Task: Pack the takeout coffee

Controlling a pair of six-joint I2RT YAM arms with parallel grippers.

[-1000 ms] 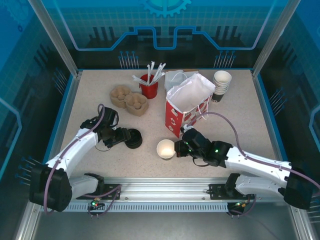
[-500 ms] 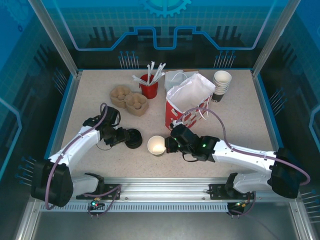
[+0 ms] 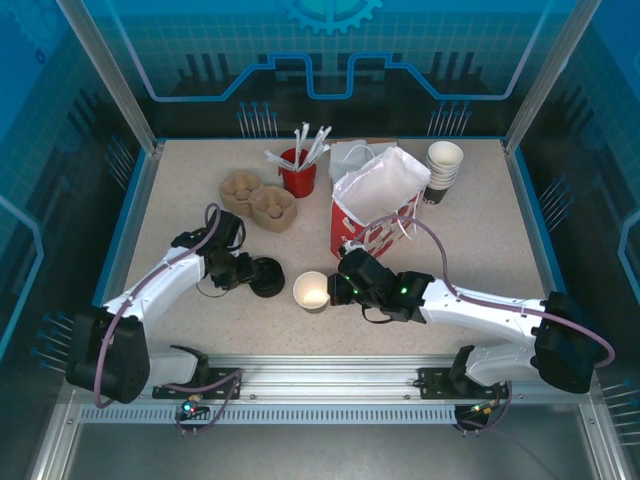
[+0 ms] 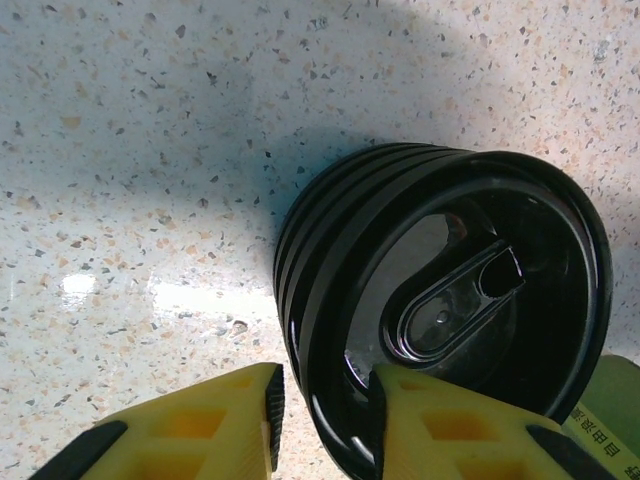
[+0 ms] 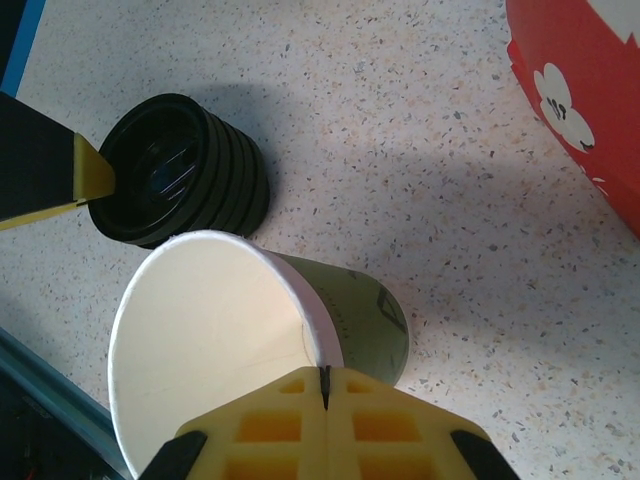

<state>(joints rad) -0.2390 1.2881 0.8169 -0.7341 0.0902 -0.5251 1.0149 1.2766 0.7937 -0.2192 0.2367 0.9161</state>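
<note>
speckled table (image 3: 480, 250): r pincer (image 5: 322, 375) clamps lidless olive cup (image 5: 225, 330) by rim; l pincer (image 4: 322, 385) open astride lids (image 4: 440, 300).

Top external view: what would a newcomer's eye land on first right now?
The tall red-and-white paper bag stands open at mid-table. In front of it, the right gripper pinches a lidless paper cup by its rim. Just to the left, the left gripper has its jaws set around the edge of a stack of black lids.

Speckled table (image 3: 500, 230): lid stack (image 3: 266, 277), bag (image 3: 370, 215), cup stack (image 3: 443, 165), pulp carrier (image 3: 258, 197).
</note>
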